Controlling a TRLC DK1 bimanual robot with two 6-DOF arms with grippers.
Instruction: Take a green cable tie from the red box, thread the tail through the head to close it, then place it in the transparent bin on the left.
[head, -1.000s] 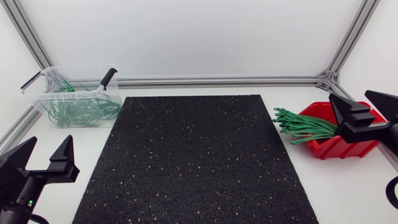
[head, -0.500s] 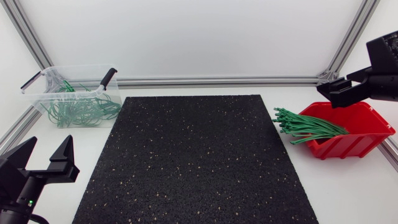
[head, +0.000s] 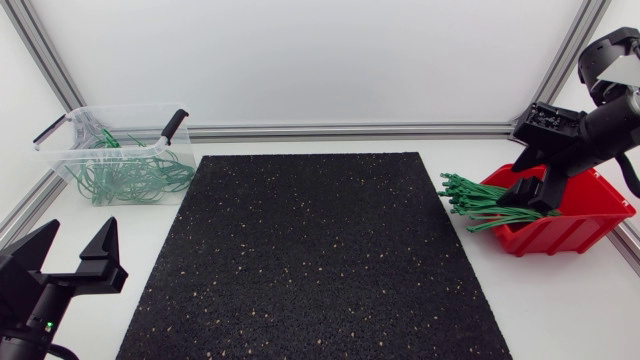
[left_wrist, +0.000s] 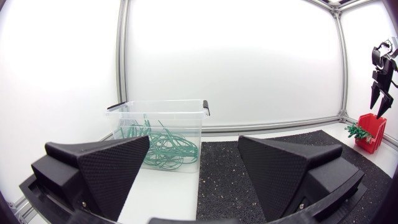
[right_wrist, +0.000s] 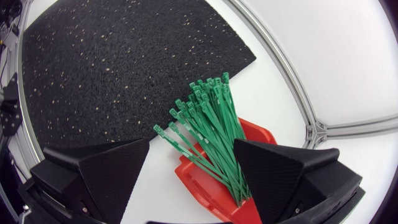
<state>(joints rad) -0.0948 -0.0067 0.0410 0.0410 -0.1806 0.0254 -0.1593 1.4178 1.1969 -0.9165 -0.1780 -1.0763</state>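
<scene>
A bundle of green cable ties (head: 485, 205) sticks out of the red box (head: 560, 225) at the right, its heads fanned toward the mat. My right gripper (head: 532, 198) hangs open just above the box, pointing down. In the right wrist view the ties (right_wrist: 208, 124) and the box (right_wrist: 199, 183) lie below the open right gripper (right_wrist: 193, 146), partly hidden by the right finger. The transparent bin (head: 120, 155) at the back left holds several closed green ties (left_wrist: 165, 146). Near the front left corner my left gripper (head: 70, 262) stands open with nothing in it, facing the bin (left_wrist: 158, 115).
A black speckled mat (head: 315, 250) covers the middle of the white table. Aluminium frame rails (head: 350, 130) run along the back and sides. The bin has black handles (head: 175, 125) on its rim.
My right arm has lifted from low beside the red box, swung over it, and now points its gripper down at the ties. The left arm has kept still.
</scene>
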